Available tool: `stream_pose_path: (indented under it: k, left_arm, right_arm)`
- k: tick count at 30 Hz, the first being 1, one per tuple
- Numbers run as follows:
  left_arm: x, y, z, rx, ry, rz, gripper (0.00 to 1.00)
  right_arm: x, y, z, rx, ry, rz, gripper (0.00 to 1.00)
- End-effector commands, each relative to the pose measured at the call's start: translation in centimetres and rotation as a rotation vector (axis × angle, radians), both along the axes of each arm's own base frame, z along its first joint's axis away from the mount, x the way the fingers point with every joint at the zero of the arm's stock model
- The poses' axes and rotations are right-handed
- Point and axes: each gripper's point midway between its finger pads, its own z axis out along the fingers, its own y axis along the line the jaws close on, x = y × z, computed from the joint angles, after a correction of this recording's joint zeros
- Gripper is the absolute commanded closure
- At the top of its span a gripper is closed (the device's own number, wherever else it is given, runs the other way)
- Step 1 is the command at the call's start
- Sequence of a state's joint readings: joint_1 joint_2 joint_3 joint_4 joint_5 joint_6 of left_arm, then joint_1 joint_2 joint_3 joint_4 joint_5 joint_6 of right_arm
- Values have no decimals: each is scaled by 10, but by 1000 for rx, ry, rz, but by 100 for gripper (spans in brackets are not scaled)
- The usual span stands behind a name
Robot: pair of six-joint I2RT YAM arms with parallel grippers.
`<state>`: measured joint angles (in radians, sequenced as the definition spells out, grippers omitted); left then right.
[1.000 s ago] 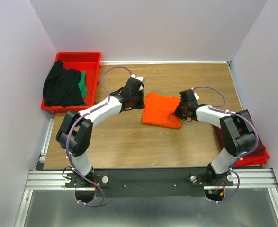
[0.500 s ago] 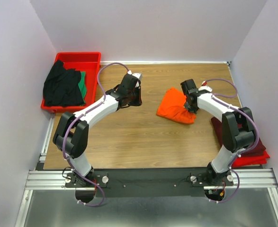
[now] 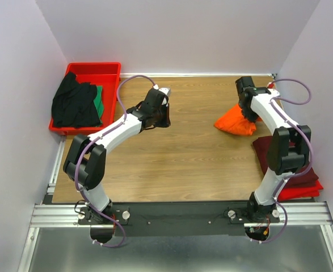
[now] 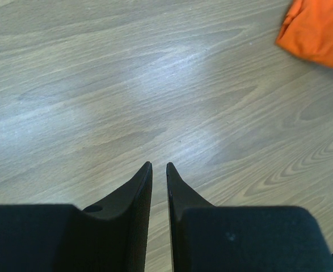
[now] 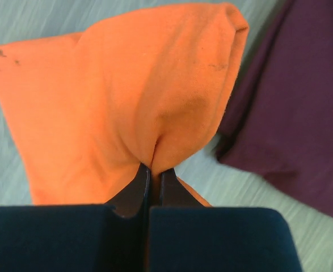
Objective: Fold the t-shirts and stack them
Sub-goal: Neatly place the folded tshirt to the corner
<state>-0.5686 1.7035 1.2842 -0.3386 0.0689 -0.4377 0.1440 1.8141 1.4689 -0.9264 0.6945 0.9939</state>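
Note:
My right gripper (image 5: 154, 169) is shut on a pinched fold of the bright orange t-shirt (image 5: 126, 96), which hangs bunched from it. In the top view this t-shirt (image 3: 234, 123) sits at the table's right back, under the right gripper (image 3: 247, 113) and just left of the folded dark maroon t-shirt (image 3: 285, 156). The maroon cloth (image 5: 291, 113) shows beside the orange one. My left gripper (image 4: 159, 165) hovers over bare wood near the middle back, jaws a narrow gap apart with nothing between them. The black t-shirt (image 3: 72, 105) and green t-shirt (image 3: 100, 99) lie in the tray.
A red plastic tray (image 3: 95, 69) stands at the back left corner. A red edge (image 3: 302, 191) sticks out under the maroon shirt at the right table edge. White walls close in the table on three sides.
My right gripper has carried the orange t-shirt from the table's middle to the right and back, next to the maroon one. The left gripper stayed almost still.

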Motion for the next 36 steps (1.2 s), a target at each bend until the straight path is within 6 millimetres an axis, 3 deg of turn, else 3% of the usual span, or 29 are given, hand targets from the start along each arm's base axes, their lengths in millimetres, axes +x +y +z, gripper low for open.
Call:
stream_pose_path:
  k: [1, 11, 21, 36]
  left_arm:
    - [-3, -2, 9, -27, -10, -33, 77]
    - [-8, -11, 3, -43, 25, -83, 77]
    - [-7, -16, -1, -38, 39, -118, 77]
    - [-12, -22, -11, -56, 63, -156, 77]
  right_arm:
    - [-15, -38, 19, -80, 56, -86, 100]
    - [-26, -88, 48, -63, 75, -172, 99]
    - [-39, -100, 69, -64, 55, -189, 100]
    - [-56, -110, 118, -111, -7, -230, 99]
